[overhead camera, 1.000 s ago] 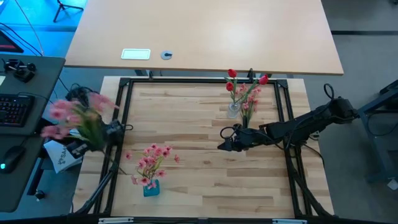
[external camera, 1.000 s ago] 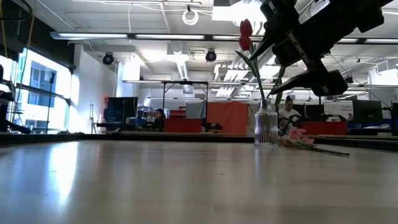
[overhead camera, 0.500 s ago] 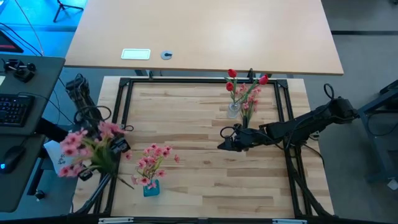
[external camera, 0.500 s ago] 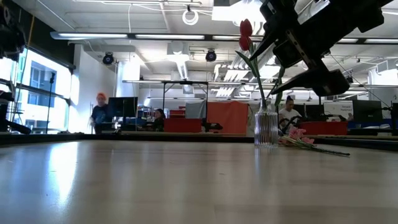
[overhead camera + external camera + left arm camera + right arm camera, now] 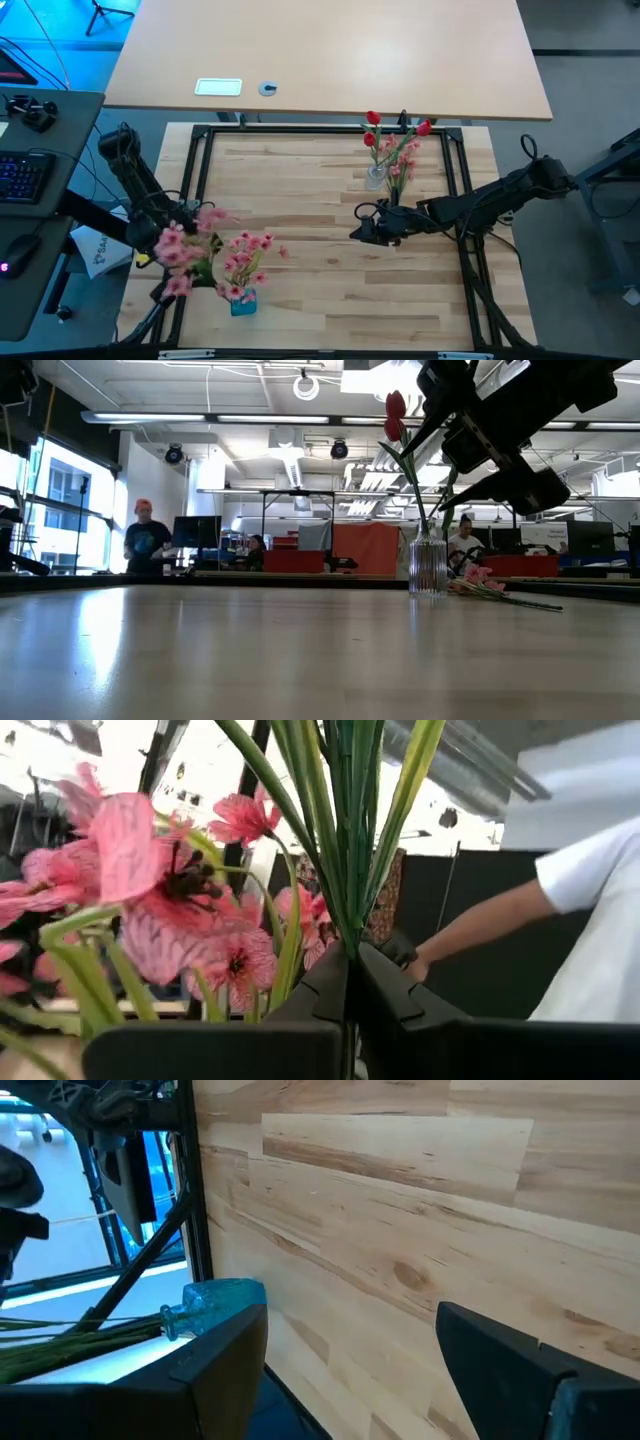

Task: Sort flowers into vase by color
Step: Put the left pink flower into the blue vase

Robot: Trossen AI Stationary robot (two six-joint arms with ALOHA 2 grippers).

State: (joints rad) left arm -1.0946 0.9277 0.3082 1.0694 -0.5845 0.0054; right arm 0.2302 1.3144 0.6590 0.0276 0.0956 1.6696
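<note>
My left gripper (image 5: 190,228) is shut on a spray of pink blossoms (image 5: 185,252) with green stems, above the table's left edge and close beside the blue vase (image 5: 243,303). That vase holds more pink blossoms (image 5: 248,256). In the left wrist view, my left gripper (image 5: 352,958) has pink blossoms (image 5: 165,905) filling the left part of the frame before it. My right gripper (image 5: 358,228) hovers open at mid-table, near the clear vase (image 5: 376,178), which holds red buds (image 5: 372,118). Pink flowers (image 5: 488,584) lie on the table beside the clear vase (image 5: 428,566). My left gripper pinches a bunch of several green stems (image 5: 348,895) between its two fingers (image 5: 325,990). The stems run on past the fingertips, and the pink blossoms spread out beyond them. The spray is lifted clear of the table.
A black frame (image 5: 200,170) borders the wooden table top. Bare wood lies between the two vases. The right wrist view shows the blue vase (image 5: 215,1305) lying far across the table. A keyboard (image 5: 25,175) sits beyond the left edge. A person's arm (image 5: 480,920) shows in the room behind.
My left gripper has carried the pink spray from beyond the table's left edge toward the near edge and to the right, up beside the blue vase, the spray turning as it went. My right gripper has kept still. A person walks in the room behind.
</note>
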